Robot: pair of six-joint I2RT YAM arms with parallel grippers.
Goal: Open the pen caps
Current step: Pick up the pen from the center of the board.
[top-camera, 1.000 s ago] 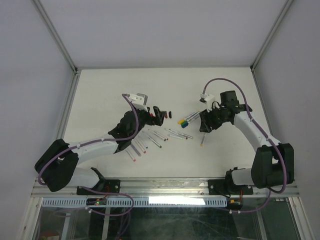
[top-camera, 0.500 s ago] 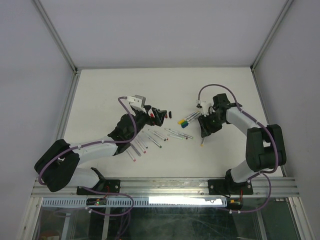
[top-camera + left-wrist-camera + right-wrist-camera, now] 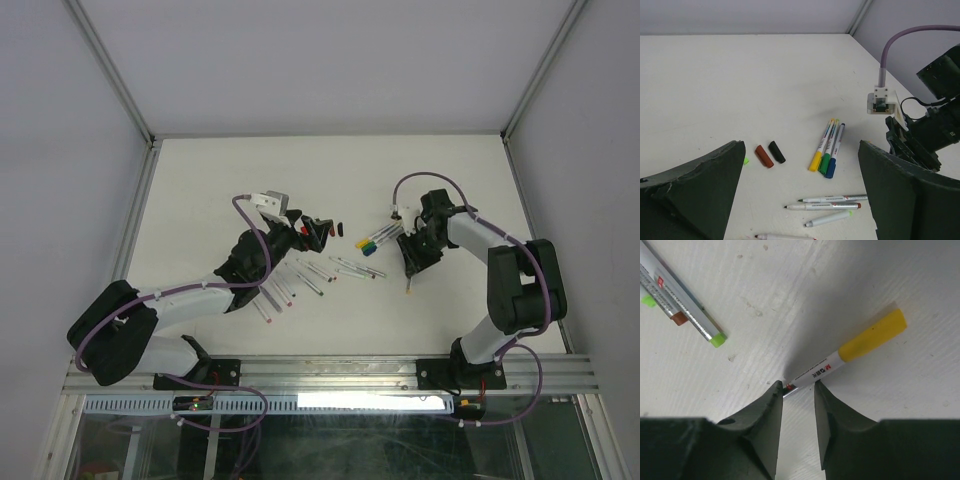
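My right gripper (image 3: 799,390) points down at the table and is closing on the white barrel of a pen (image 3: 817,371) with a yellow cap (image 3: 872,335), which lies flat. In the top view this gripper (image 3: 410,266) is over that pen (image 3: 407,285). My left gripper (image 3: 800,200) is wide open and empty, and hovers above several uncapped pens (image 3: 832,202). A loose brown cap (image 3: 764,156) and a loose black cap (image 3: 776,151) lie side by side ahead of it. Three capped pens, yellow, green and blue (image 3: 826,150), lie together beyond.
More uncapped pens (image 3: 290,285) lie fanned out by the left arm. Two grey barrels with a green and a brown end (image 3: 680,300) lie left of the right gripper. Metal frame rails (image 3: 135,215) border the white table.
My right gripper has swung down and nearer onto the yellow-capped pen, with its arm folding in. My left gripper has shifted slightly and stays open.
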